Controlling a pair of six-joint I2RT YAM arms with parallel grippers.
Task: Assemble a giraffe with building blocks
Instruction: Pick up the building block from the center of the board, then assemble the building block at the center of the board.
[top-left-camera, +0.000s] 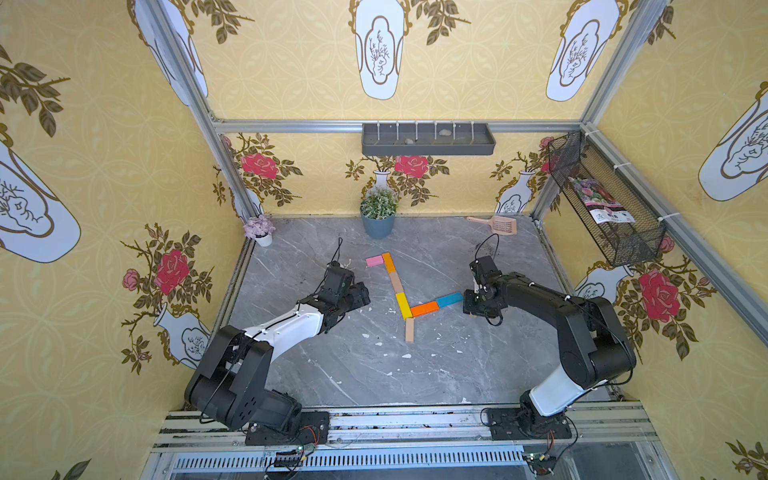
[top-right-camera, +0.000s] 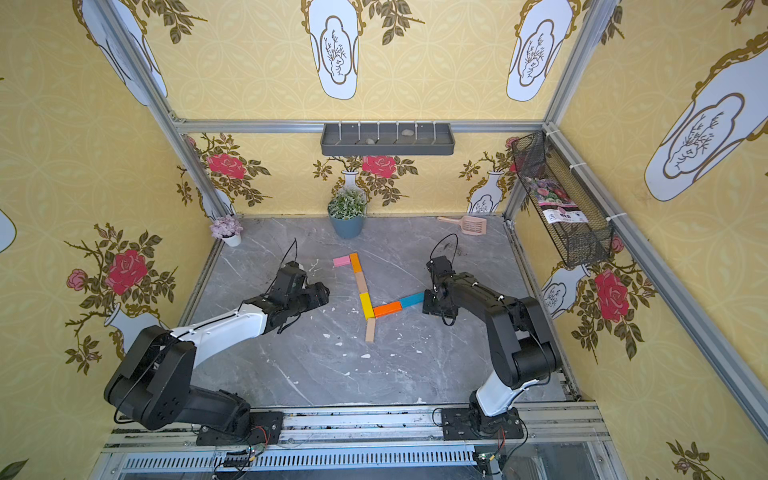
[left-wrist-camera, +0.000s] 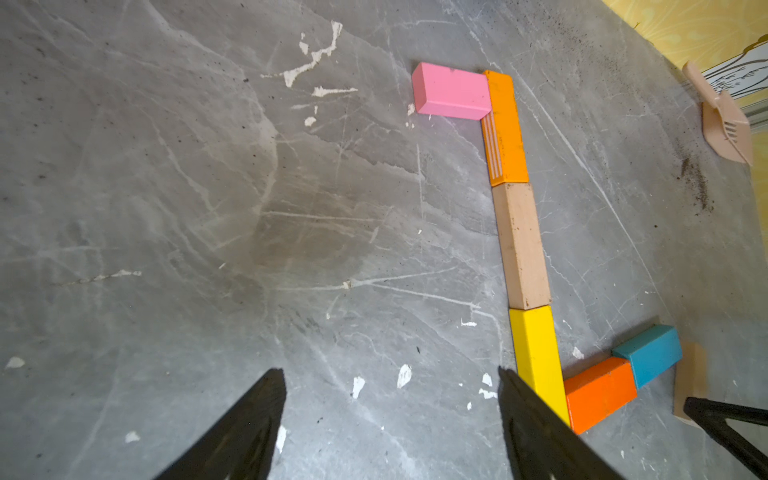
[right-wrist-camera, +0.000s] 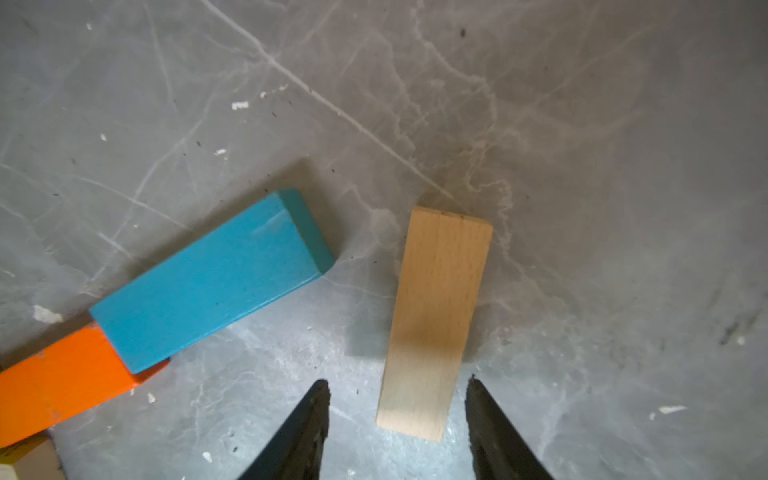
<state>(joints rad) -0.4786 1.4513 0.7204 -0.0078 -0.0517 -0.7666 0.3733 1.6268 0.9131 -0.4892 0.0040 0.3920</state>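
Marble tabletop (right-wrist-camera: 602, 145): right gripper (right-wrist-camera: 397, 384) straddles loose tan block (right-wrist-camera: 436, 307)

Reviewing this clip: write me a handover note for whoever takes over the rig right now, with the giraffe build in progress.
Left claw: open, empty, near the yellow wooden bar.
Right claw: open, straddling the loose plain tan wooden bar, not gripping it.
Done, flat on the grey marble table: pink wooden head bar, orange-tan-yellow neck, orange body bar, blue body bar, one tan leg bar.
Left: the loose tan bar lies apart from the blue body bar's free end; place it there as the second leg.
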